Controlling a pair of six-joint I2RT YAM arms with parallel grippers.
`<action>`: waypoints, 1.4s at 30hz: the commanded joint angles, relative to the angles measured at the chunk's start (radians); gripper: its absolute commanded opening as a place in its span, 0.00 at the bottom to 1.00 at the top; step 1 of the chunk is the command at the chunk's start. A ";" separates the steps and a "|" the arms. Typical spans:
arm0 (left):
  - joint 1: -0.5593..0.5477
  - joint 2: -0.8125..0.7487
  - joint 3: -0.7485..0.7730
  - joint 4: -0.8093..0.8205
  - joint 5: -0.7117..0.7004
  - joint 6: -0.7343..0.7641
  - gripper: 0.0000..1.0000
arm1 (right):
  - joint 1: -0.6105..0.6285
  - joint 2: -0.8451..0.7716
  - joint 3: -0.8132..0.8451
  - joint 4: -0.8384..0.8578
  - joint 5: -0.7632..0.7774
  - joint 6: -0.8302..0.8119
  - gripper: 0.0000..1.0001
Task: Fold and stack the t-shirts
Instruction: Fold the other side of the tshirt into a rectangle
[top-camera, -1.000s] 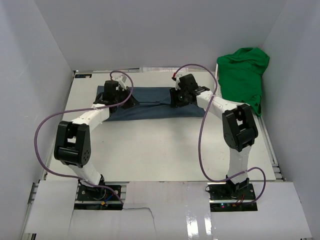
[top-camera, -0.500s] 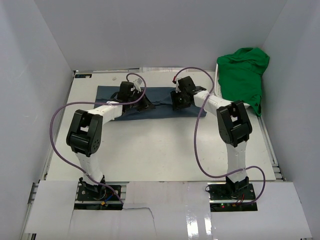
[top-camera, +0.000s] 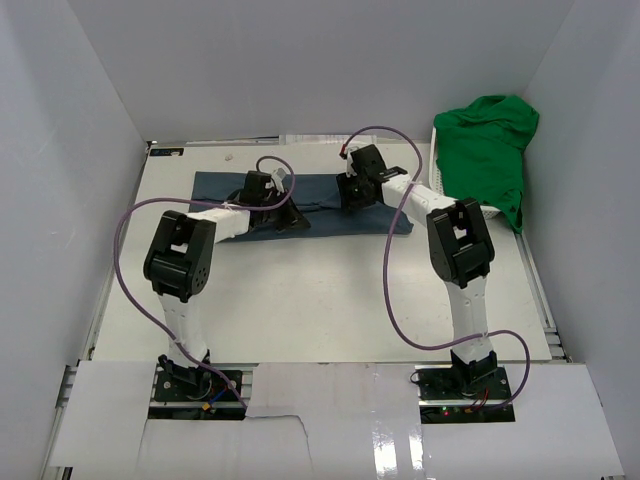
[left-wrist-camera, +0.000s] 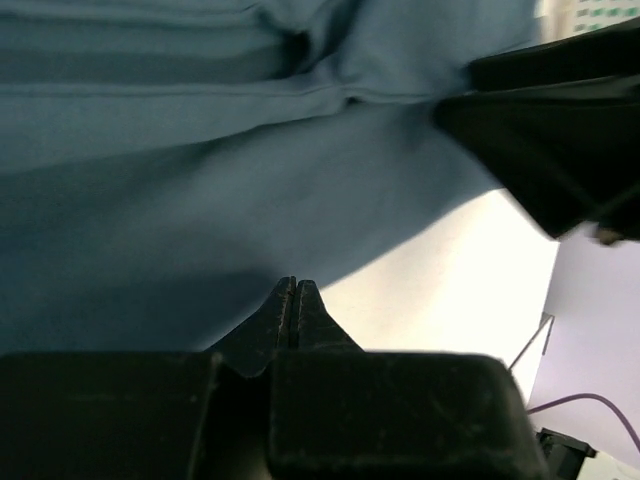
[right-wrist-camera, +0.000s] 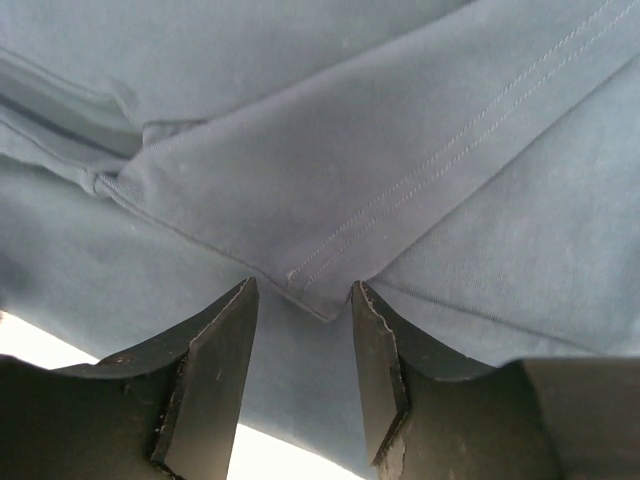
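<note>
left gripper (left-wrist-camera: 293, 300): fingers pressed together, tips at the near hem of the slate-blue shirt (top-camera: 345, 222), about at its middle. No cloth shows between them in the wrist view, so can't tell if the hem is pinched.

right gripper (right-wrist-camera: 303, 290): fingers apart, straddling a stitched, folded corner of the same shirt, right of its middle and a bit farther back than the left one. Nothing clamped.

Shirt lies flat as a narrow band, long axis left-right across both arms, so each arm covers its own half. Next fold is probably end-over-end along that axis. Neck direction: can't tell, no label visible.

green shirt (top-camera: 485, 150) sits well right of and behind the blue one, bunched over the white basket (top-camera: 438, 175), unfolded. Right arm is nearer to it.

Judgement: first shirt mid-fold, stacking not started.
</note>
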 joint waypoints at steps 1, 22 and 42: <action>0.000 0.036 0.010 -0.003 0.000 0.020 0.00 | 0.000 0.022 0.058 -0.007 0.012 -0.012 0.48; -0.010 0.037 0.052 -0.078 -0.016 0.051 0.00 | 0.000 0.010 0.057 -0.059 0.054 -0.040 0.46; -0.026 0.037 0.029 -0.092 -0.028 0.063 0.00 | -0.029 0.057 0.196 0.180 -0.129 0.020 0.08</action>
